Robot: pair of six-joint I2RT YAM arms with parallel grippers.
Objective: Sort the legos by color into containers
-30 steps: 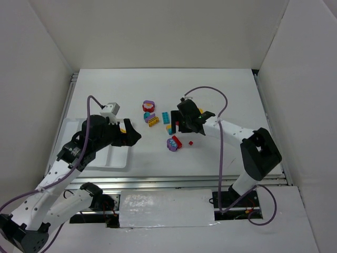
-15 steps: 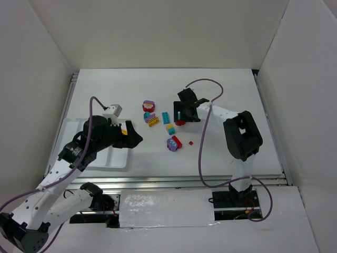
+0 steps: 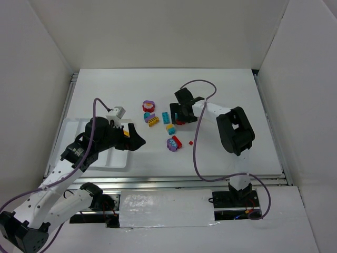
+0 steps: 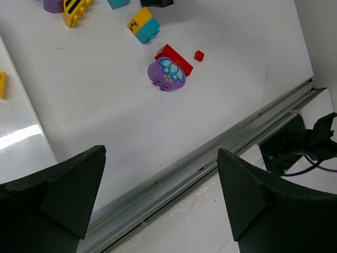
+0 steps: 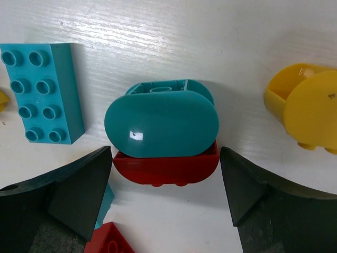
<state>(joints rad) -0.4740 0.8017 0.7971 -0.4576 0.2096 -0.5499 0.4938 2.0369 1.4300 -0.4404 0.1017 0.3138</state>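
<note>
The white tray (image 3: 113, 159) holds one yellow brick (image 4: 2, 84), while left fingers (image 4: 63, 190) and right fingers (image 5: 68, 195) both stand spread, gripping nothing.

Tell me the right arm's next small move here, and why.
Probably lower the right gripper a little and close on the teal rounded brick. Its jaws stand open on either side of that brick, which lies on a red rounded brick, so the grip likely needs to stay high to take the teal one alone.
</note>
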